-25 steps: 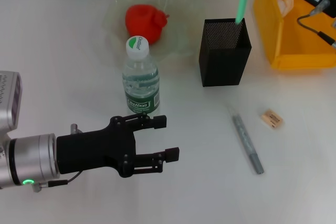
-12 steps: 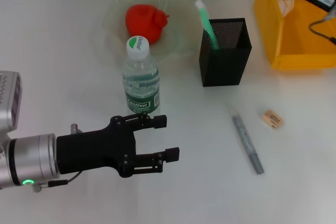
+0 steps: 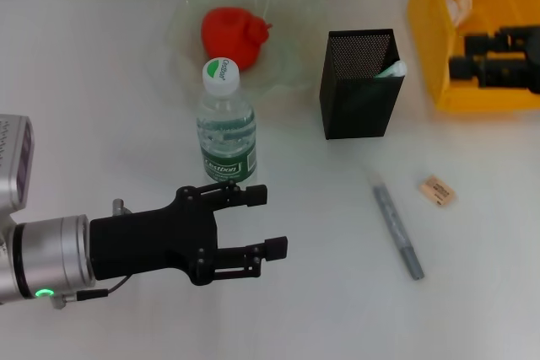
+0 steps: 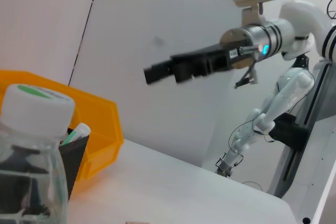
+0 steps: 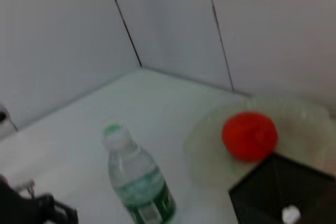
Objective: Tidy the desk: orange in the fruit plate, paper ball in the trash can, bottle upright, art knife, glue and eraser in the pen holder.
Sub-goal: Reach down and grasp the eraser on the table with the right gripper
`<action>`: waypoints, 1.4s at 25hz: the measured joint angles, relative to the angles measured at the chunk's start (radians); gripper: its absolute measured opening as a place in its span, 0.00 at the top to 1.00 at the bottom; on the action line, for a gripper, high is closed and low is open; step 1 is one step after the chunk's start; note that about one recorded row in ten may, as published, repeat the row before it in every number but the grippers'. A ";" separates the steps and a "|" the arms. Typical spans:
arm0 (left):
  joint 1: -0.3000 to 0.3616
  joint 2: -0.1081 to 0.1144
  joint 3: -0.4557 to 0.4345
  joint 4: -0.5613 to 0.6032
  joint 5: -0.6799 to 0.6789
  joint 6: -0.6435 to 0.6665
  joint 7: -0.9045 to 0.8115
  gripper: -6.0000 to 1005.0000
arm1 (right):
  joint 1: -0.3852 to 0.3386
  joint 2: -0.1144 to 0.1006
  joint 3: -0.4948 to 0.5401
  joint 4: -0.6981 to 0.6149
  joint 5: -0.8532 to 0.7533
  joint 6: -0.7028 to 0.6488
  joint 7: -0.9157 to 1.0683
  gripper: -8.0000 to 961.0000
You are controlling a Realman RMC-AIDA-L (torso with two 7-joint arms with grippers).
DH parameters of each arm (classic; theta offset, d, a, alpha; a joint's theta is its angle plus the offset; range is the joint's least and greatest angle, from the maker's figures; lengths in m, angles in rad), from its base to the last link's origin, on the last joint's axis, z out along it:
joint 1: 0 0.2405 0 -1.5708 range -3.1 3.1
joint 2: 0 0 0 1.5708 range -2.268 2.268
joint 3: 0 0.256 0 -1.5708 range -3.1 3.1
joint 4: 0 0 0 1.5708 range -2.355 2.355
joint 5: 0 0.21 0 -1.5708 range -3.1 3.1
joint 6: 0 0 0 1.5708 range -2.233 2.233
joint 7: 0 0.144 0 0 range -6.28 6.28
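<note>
The orange (image 3: 232, 33) sits in the fruit plate (image 3: 291, 56) at the back of the white bench (image 3: 101, 107). The bottle (image 3: 226, 120) stands up straight just in front of the plate, with its white cap on. To the side of it stands the black pen holder (image 3: 360, 94), and a green stick with a white tip (image 3: 391, 69) pokes out of one corner. The yellow trash can (image 3: 439, 48) is next to the pen holder, and the paper ball (image 3: 458, 2) lies inside it. The small tan eraser (image 3: 437, 190) lies flat on the bench in front of the pen holder. A grey pen-like thing (image 3: 396, 230) lies near it.

The left gripper (image 3: 257, 222) hangs low over the bench just in front of the bottle, with its fingers apart and nothing in them. The right gripper (image 3: 468, 66) is up over the front wall of the trash can; its fingers are partly apart. Behind the bench is a plain pale wall (image 5: 252, 19) with thin dark lines.
</note>
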 joint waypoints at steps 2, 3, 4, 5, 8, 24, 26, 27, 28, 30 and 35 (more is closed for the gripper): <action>-0.001 0.001 0.000 0.000 0.001 0.000 0.000 0.21 | 0.019 -0.007 -0.011 -0.066 -0.138 -0.044 0.088 0.40; -0.001 0.001 0.000 0.000 0.001 0.000 0.000 0.21 | 0.035 -0.007 -0.018 -0.090 -0.208 -0.062 0.120 0.40; -0.002 0.001 0.000 0.000 0.001 0.000 0.000 0.21 | 0.052 -0.005 -0.028 -0.114 -0.284 -0.079 0.149 0.40; -0.002 0.001 0.000 0.000 0.001 0.000 0.000 0.21 | 0.071 0.001 -0.044 -0.135 -0.361 -0.097 0.173 0.40; -0.002 0.002 0.001 0.000 0.004 -0.001 0.000 0.21 | 0.108 0.026 -0.117 -0.163 -0.514 -0.114 0.217 0.40; 0.003 -0.001 0.003 0.000 0.001 -0.002 0.002 0.20 | 0.207 0.054 -0.518 0.097 -0.679 0.180 0.437 0.41; 0.004 -0.001 0.003 0.000 0.001 -0.003 0.002 0.21 | 0.215 0.054 -0.532 0.116 -0.679 0.195 0.443 0.42; 0.005 -0.001 0.003 0.000 0.001 -0.004 0.002 0.21 | 0.223 0.055 -0.545 0.134 -0.679 0.207 0.447 0.43; 0.006 -0.001 0.003 0.000 0.001 -0.004 0.003 0.21 | 0.229 0.055 -0.552 0.147 -0.680 0.215 0.451 0.43; 0.007 -0.001 0.001 0.000 0.000 -0.005 0.003 0.21 | 0.238 0.055 -0.559 0.168 -0.680 0.231 0.454 0.44; 0.008 -0.001 0.000 0.000 0.000 -0.007 0.003 0.21 | 0.249 0.055 -0.568 0.189 -0.681 0.251 0.455 0.51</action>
